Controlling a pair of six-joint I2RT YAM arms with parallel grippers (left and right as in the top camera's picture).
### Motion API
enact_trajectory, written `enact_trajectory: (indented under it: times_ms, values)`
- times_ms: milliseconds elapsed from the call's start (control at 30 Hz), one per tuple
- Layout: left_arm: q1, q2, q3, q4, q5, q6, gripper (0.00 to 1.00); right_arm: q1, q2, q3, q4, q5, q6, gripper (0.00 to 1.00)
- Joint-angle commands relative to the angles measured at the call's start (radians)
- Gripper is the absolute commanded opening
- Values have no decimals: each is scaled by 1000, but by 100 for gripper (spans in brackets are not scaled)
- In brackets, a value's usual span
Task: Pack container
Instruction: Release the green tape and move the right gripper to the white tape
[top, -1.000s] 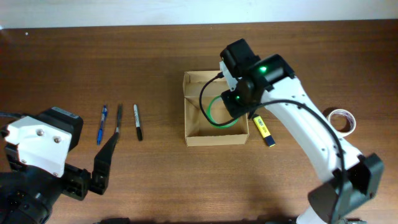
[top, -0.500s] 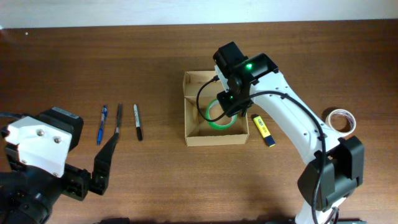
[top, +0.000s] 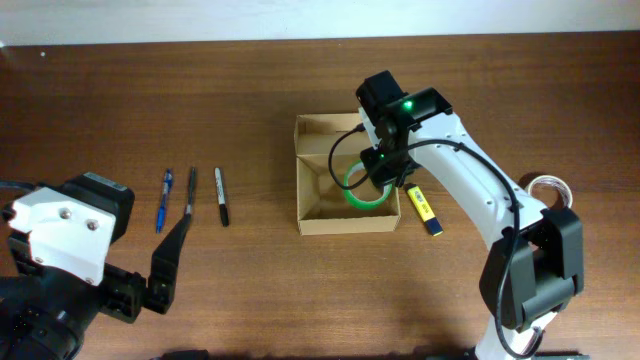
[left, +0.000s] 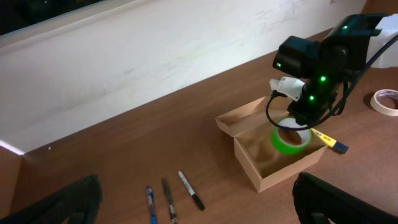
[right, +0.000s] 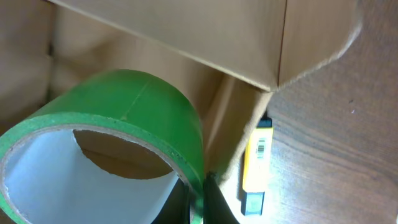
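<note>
The tan cardboard container (top: 313, 214) sits open at the table's middle, its flap lid folded back; it also shows in the left wrist view (left: 252, 171) and the right wrist view (right: 186, 37). My right gripper (top: 381, 181) is shut on a green tape roll (top: 362, 197), holding it inside the container near its right wall. In the right wrist view the fingers (right: 198, 200) pinch the roll's wall (right: 155, 106). The roll also shows in the left wrist view (left: 286, 140). My left gripper (left: 193, 205) is open and empty, high at the front left, away from the container.
A yellow and blue marker (top: 424, 210) lies just right of the container. A white tape roll (top: 549, 193) lies at the far right. A blue pen (top: 162, 199), a dark pen (top: 190, 194) and a black marker (top: 221, 196) lie left of the container.
My right gripper has carried the green tape roll a little lower and rightward inside the container. The left arm has not moved.
</note>
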Motion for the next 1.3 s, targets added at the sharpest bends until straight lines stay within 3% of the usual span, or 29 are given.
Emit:
enact_trajectory:
  times_ms: [0, 67, 200, 300, 433, 533, 733, 800, 967, 1133, 1267]
  values:
    - [-2, 2, 2, -4, -6, 16, 99, -12, 2, -29, 3, 15, -6, 4]
    - [-2, 2, 2, -4, -6, 16, 99, -13, 2, -32, 0, 15, -6, 8]
    - [-2, 2, 2, -1, -6, 16, 99, -13, 2, -32, -2, 14, -6, 30]
    - [-2, 2, 2, -1, -6, 16, 99, -13, 2, -32, -11, 15, -6, 38]
    - [-2, 2, 2, -1, -6, 16, 99, -13, -1, -17, -31, 15, -6, 39]
    - [-1, 2, 2, 4, -6, 16, 99, -13, -18, 62, -101, 16, -6, 33]
    - [-1, 2, 2, 6, -7, 28, 99, -24, -125, 422, -232, 120, 34, 33]
    - [-1, 2, 2, 6, -7, 31, 99, -47, -146, 531, -250, 178, 36, 39]
    - [-2, 2, 0, 3, -7, 31, 99, -239, -151, 665, -344, 243, 47, 54]
    - [-1, 2, 0, 6, -7, 32, 99, -505, -130, 599, -399, 235, 154, 56]
    - [-2, 2, 0, 5, -7, 31, 99, -696, -111, 472, -351, 188, 159, 59]
